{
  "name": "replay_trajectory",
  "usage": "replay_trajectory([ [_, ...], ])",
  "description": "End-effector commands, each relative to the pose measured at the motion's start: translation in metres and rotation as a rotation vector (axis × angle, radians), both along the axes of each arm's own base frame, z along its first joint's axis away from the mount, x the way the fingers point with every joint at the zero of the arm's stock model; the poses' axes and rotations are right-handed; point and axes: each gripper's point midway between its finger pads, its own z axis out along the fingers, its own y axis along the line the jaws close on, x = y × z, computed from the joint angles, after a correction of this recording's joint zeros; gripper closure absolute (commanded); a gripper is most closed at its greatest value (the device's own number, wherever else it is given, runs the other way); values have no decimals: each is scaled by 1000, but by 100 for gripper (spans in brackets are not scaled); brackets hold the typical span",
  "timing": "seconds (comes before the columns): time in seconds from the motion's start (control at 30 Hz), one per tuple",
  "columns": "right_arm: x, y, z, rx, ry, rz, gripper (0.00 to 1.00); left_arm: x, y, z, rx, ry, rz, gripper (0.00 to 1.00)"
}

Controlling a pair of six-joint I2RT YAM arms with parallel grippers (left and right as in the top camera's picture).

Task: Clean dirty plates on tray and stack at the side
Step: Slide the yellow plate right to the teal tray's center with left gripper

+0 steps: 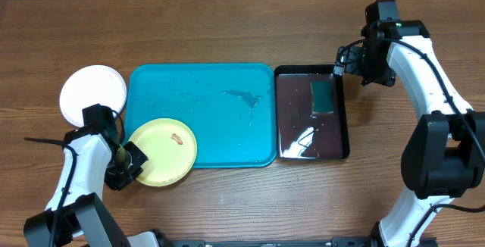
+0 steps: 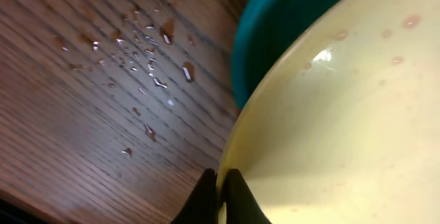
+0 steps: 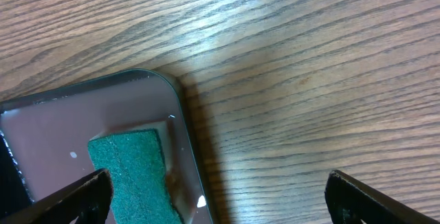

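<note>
A pale yellow plate (image 1: 161, 151) with a small red-brown smear lies over the near left corner of the turquoise tray (image 1: 227, 73), partly off its rim. My left gripper (image 1: 125, 160) is shut on that plate's left rim. In the left wrist view the two black fingertips (image 2: 237, 195) pinch the yellow plate (image 2: 344, 128) at its edge, with the tray (image 2: 275, 31) behind. A white plate (image 1: 92, 94) rests on the table left of the tray. My right gripper (image 1: 350, 64) stands open beside the black tray's far right corner, with nothing between its fingers (image 3: 82, 196).
A glossy black tray (image 1: 292, 137) right of the turquoise one holds a green sponge (image 1: 323, 97), also seen as the sponge (image 3: 134, 176) in the right wrist view. Water drops (image 2: 144, 52) lie on the wood by the yellow plate. The turquoise tray is wet.
</note>
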Motion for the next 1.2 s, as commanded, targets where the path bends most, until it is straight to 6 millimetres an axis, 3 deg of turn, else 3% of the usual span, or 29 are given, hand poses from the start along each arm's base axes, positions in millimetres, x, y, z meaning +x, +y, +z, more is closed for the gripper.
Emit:
replay_trajectory([
  [0.0,6,-1,13,0,-39,-8,0,7,-3,3,-35,-21,-39,96],
  [0.13,6,-1,13,0,-39,-8,0,28,-16,21,-126,-99,-101,96],
  [0.23,6,-1,13,0,-39,-8,0,56,-37,44,-264,-231,-222,96],
  [0.37,6,-1,13,0,-39,-8,0,72,-44,56,-290,-296,-257,96],
  [0.67,6,-1,13,0,-38,-8,0,96,-71,58,-258,-355,-366,96],
  [0.8,6,-1,13,0,-39,-8,0,106,-82,56,-187,-349,-332,96],
  [0.87,6,-1,13,0,-39,-8,0,115,-100,57,-184,-373,-337,96],
  [1.17,6,-1,13,0,-39,-8,0,123,-138,39,-197,-343,-348,96],
])
